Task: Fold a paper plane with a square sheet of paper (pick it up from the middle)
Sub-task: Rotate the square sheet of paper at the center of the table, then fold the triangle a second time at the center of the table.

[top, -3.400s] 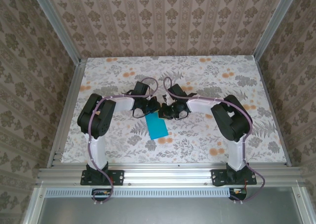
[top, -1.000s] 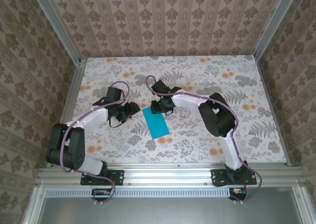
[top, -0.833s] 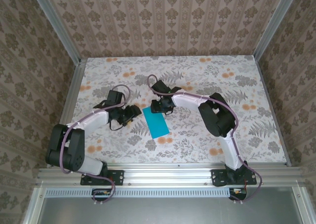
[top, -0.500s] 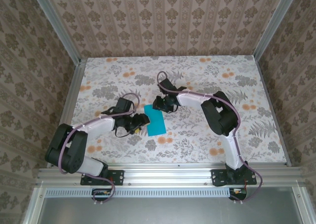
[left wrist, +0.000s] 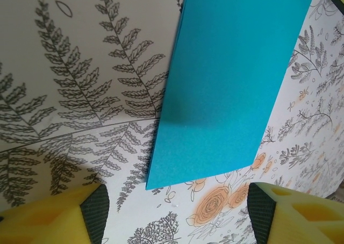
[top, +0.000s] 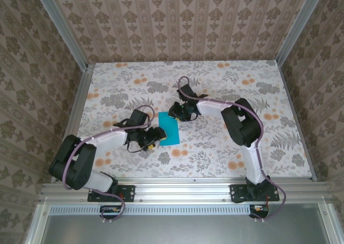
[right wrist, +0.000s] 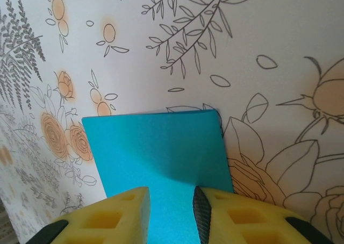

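Observation:
The square sheet of paper (top: 171,128) lies flat on the floral table as a narrow bright cyan rectangle with doubled layers. My left gripper (top: 155,138) sits low at its near left corner. In the left wrist view the paper (left wrist: 231,77) stretches away ahead, its near corner just short of my left gripper (left wrist: 174,218), whose jaws are open wide with only table between them. My right gripper (top: 177,114) hovers over the paper's far end. In the right wrist view the yellow fingers (right wrist: 115,217) stand a narrow gap apart above the paper (right wrist: 156,147), gripping nothing.
The floral table cover (top: 231,88) spreads on all sides, bounded by aluminium rails (top: 72,126) and patterned walls. Both arms reach toward the middle, the left one stretched low across the near left.
My left gripper has swung left and nearer to the paper's near left corner and opened wider. The right gripper shifted slightly back at the far end, and the paper sits a little farther back.

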Robot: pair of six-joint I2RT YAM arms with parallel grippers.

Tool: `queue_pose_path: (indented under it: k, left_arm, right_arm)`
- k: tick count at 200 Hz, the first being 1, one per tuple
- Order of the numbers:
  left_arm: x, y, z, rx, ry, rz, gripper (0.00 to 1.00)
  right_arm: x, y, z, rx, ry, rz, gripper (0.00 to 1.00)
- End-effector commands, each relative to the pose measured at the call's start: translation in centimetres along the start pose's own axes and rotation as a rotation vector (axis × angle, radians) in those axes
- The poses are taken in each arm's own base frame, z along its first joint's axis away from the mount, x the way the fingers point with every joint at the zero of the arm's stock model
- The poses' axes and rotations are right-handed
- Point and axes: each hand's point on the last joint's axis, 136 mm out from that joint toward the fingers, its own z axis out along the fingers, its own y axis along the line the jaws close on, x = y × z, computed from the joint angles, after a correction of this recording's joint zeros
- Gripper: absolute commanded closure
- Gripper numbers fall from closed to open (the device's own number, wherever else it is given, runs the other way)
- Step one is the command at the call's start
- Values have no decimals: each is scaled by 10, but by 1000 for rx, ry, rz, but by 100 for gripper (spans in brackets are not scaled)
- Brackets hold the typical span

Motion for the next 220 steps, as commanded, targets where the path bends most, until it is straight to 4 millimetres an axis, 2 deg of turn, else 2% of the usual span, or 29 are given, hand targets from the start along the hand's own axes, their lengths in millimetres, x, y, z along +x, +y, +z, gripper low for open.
queue_pose_path:
  k: [1, 39, 73, 100, 201, 220]
  left_arm:
    - [-3, -8, 0, -8, 4, -2, 28]
    - [-6, -16, 5, 9, 10, -4, 29]
    - [-6, -13, 10, 0, 19, -19, 29]
    - [-6, -20, 12, 32, 29, -15, 29]
    - [-11, -31, 11, 69, 21, 7, 32]
    - [-12, -34, 9, 75, 15, 17, 36]
  right_arm:
    - [19, -54, 16, 124, 65, 117, 67]
    - [17, -53, 17, 57, 81, 180, 67]
    - [16, -54, 17, 50, 84, 187, 67]
    - [17, -55, 17, 51, 87, 186, 67]
    - [17, -57, 18, 55, 87, 186, 68]
    - [17, -58, 17, 57, 88, 184, 68]
